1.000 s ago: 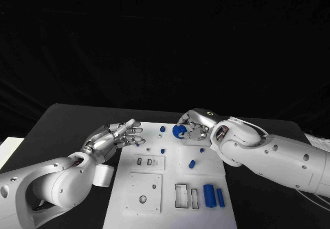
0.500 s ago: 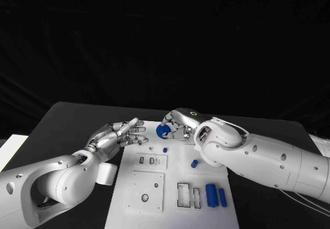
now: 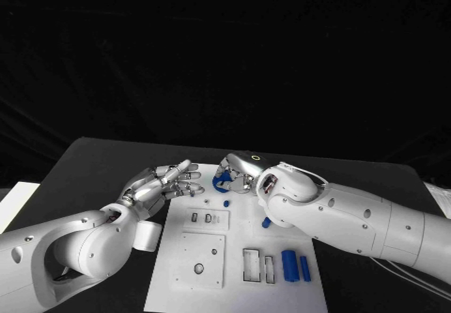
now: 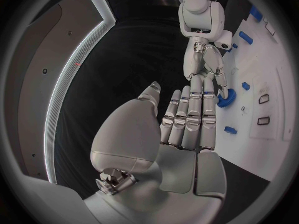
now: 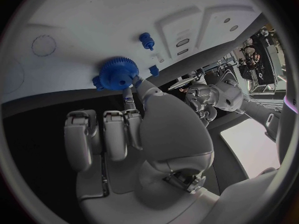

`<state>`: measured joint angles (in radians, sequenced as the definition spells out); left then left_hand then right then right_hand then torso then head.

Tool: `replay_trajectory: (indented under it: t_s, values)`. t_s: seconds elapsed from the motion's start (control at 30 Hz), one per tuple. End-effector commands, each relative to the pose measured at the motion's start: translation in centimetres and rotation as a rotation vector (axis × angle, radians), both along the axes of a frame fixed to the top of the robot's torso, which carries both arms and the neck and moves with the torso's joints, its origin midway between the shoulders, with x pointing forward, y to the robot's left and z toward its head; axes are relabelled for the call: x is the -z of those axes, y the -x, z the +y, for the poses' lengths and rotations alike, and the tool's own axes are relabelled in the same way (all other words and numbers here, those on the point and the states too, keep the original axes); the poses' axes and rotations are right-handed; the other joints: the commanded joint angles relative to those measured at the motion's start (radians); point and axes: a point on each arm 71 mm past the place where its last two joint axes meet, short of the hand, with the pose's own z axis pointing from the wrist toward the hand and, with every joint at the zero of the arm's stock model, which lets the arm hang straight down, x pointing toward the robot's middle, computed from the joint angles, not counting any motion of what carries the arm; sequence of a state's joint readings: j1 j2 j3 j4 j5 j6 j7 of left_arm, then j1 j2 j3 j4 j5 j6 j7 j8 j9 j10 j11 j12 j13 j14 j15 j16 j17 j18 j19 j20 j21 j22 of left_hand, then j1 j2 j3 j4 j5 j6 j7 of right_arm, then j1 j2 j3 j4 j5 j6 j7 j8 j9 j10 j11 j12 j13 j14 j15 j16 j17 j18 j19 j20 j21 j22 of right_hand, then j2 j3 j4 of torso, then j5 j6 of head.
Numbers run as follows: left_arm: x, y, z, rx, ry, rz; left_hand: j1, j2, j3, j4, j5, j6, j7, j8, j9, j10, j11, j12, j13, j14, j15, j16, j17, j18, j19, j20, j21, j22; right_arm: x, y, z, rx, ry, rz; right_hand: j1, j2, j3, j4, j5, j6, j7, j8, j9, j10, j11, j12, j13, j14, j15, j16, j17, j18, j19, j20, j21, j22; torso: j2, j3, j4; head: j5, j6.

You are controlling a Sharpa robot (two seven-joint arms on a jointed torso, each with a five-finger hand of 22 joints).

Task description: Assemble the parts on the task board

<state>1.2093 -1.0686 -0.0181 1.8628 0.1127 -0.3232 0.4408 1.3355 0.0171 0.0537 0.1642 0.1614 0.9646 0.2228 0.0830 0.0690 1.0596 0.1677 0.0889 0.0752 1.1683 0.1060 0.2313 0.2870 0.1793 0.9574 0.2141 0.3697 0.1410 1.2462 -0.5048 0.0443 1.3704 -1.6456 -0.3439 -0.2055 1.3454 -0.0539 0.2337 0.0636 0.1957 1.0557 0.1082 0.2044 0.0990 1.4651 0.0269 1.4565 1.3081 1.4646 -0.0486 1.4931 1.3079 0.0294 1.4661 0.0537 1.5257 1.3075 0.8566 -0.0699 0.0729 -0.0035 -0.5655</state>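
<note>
Left hand (image 3: pixel 158 186) open over the board's (image 3: pixel 237 274) far left edge, fingers straight and together, holding nothing. Right hand (image 3: pixel 237 175) over the board's far end, fingers curled, apparently pinching a gear (image 5: pixel 116 73) at its fingertips.

Black table (image 3: pixel 94 163); black backdrop (image 3: pixel 225 65) behind it.

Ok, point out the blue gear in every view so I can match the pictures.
Head view: blue gear at the right robot hand, over the task board's far end.
Left wrist view: blue gear at the fingertips of the right robot hand, beside the board.
Right wrist view: blue gear beyond that hand's own fingers.
Shared landmark: the white task board.
</note>
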Motion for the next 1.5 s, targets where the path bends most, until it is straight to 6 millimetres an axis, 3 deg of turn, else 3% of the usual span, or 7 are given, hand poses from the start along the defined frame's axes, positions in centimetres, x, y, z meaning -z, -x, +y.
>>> replay_trajectory:
  t_s: [0.03,0.13,0.3,0.5,0.87,1.2,1.5]
  values:
    - [-0.1,0.1,-0.2,0.021,0.014,-0.008,0.007,0.000,0.000,-0.004,-0.001,-0.001,0.006,-0.005,0.000,-0.005,-0.001,-0.005,-0.001,-0.006,-0.001,-0.007,0.001,0.002,-0.008,-0.001,-0.007,-0.002,0.5,-0.1,-0.1,0.012,0.043,0.019,-0.006,-0.012,0.001,-0.004,-0.006,-0.010,0.003,-0.007,-0.006,0.039,-0.002,-0.006,0.172,0.073,-0.002,0.000,0.089,-0.009,0.074,-0.003,0.002,0.167,0.000,0.0006,-0.0014,0.000,0.000]
    - [-0.1,0.1,-0.2,0.021,0.013,-0.008,0.007,0.000,0.000,-0.004,-0.001,-0.001,0.006,-0.005,0.000,-0.005,-0.001,-0.005,-0.001,-0.006,-0.001,-0.007,0.001,0.002,-0.008,-0.001,-0.007,-0.002,0.6,-0.1,-0.2,0.014,0.047,0.021,-0.021,-0.021,-0.003,0.001,-0.023,-0.020,0.007,-0.016,-0.009,0.037,0.002,-0.010,0.170,0.073,0.001,0.000,0.089,-0.009,0.074,-0.001,0.002,0.165,0.000,0.0005,-0.0005,-0.001,0.000]
    - [-0.1,0.1,-0.2,0.021,0.013,-0.007,0.007,0.000,0.000,-0.004,-0.001,-0.001,0.006,-0.005,0.000,-0.005,-0.001,-0.005,-0.001,-0.006,-0.001,-0.007,0.001,0.002,-0.008,-0.001,-0.007,-0.002,0.6,-0.2,-0.3,0.017,0.048,0.023,-0.082,-0.055,-0.048,0.036,-0.138,-0.095,0.030,-0.070,-0.028,0.022,0.023,-0.036,0.154,0.074,0.019,0.001,0.093,-0.009,0.073,0.014,0.001,0.164,0.000,0.0000,0.0000,-0.002,0.001]
    - [-0.1,0.1,-0.2,0.020,0.012,-0.006,0.007,0.000,0.000,-0.005,-0.001,-0.001,0.006,-0.006,0.000,-0.006,-0.001,-0.006,-0.001,-0.007,0.000,-0.008,0.001,0.002,-0.009,0.000,-0.007,-0.002,0.7,-0.3,-0.3,0.018,0.045,0.028,-0.102,-0.079,-0.123,0.101,-0.144,-0.134,0.047,-0.115,-0.030,0.008,0.039,-0.057,0.141,0.074,0.034,0.004,0.100,-0.009,0.073,0.029,0.001,0.165,0.000,-0.0001,0.0002,-0.004,0.001]
    - [-0.1,0.1,-0.1,0.020,0.012,-0.006,0.007,0.000,0.000,-0.005,-0.001,-0.001,0.006,-0.006,0.000,-0.006,-0.001,-0.006,-0.001,-0.007,0.000,-0.008,0.001,0.002,-0.009,0.000,-0.007,-0.002,0.7,0.1,-1.3,0.015,-0.002,0.017,-0.079,-0.059,-0.154,0.160,-0.140,-0.113,0.046,-0.127,-0.022,0.012,0.040,-0.050,0.148,0.075,0.036,0.007,0.107,-0.010,0.075,0.034,0.005,0.173,0.000,0.0000,-0.0001,-0.004,0.002]
    - [-0.2,0.1,0.1,0.015,0.010,-0.005,0.006,0.001,0.000,-0.005,-0.001,-0.002,0.006,-0.007,0.000,-0.006,0.000,-0.007,-0.001,-0.009,0.000,-0.009,0.002,0.002,-0.010,0.000,-0.008,-0.003,1.3,0.3,-3.1,0.017,-0.022,0.091,-0.127,-0.024,-0.184,0.219,-0.114,-0.107,0.046,-0.139,-0.021,0.019,0.039,-0.040,0.156,0.077,0.035,0.010,0.114,-0.011,0.076,0.032,0.006,0.176,0.001,0.0008,-0.0032,-0.003,0.006]
    - [-0.2,0.1,0.0,0.016,0.010,-0.005,0.006,0.001,0.000,-0.005,-0.001,-0.002,0.006,-0.007,0.000,-0.006,0.000,-0.007,-0.001,-0.009,0.000,-0.009,0.002,0.002,-0.010,0.000,-0.008,-0.003,1.9,0.0,-3.2,0.020,0.008,0.149,-0.147,-0.009,-0.211,0.224,-0.088,-0.115,0.049,-0.141,-0.024,0.021,0.042,-0.036,0.159,0.078,0.037,0.011,0.118,-0.011,0.076,0.034,0.007,0.177,0.000,-0.0002,0.0010,-0.007,0.001]
